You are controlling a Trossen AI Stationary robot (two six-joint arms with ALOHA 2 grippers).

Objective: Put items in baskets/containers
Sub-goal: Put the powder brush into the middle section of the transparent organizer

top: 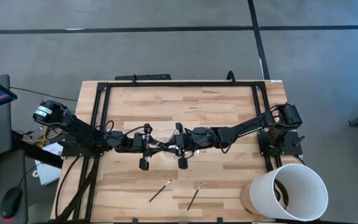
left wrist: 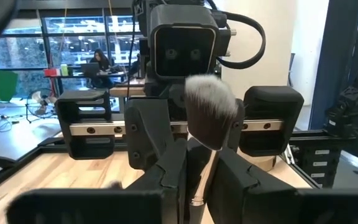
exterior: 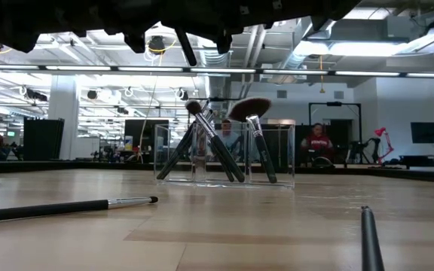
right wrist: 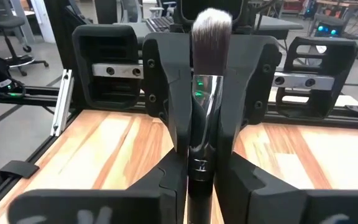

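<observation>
Fingers on your right gripper (right wrist: 199,180) pinch a silver-ferruled brush (right wrist: 209,37), bristles up between the pads. Your left gripper (left wrist: 194,186) pinches a fluffy brush (left wrist: 209,112) too. Straight past both sets of fingers sits the other gripper. Below them, the clear tray (exterior: 277,154) holds several brushes. No readable writing anywhere.

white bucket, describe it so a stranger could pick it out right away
Start from the wooden table and go to its corner beside the right arm's base. The white bucket stands there, a tall open cylinder, far bigger than the two thin loose brushes nearby.
</observation>
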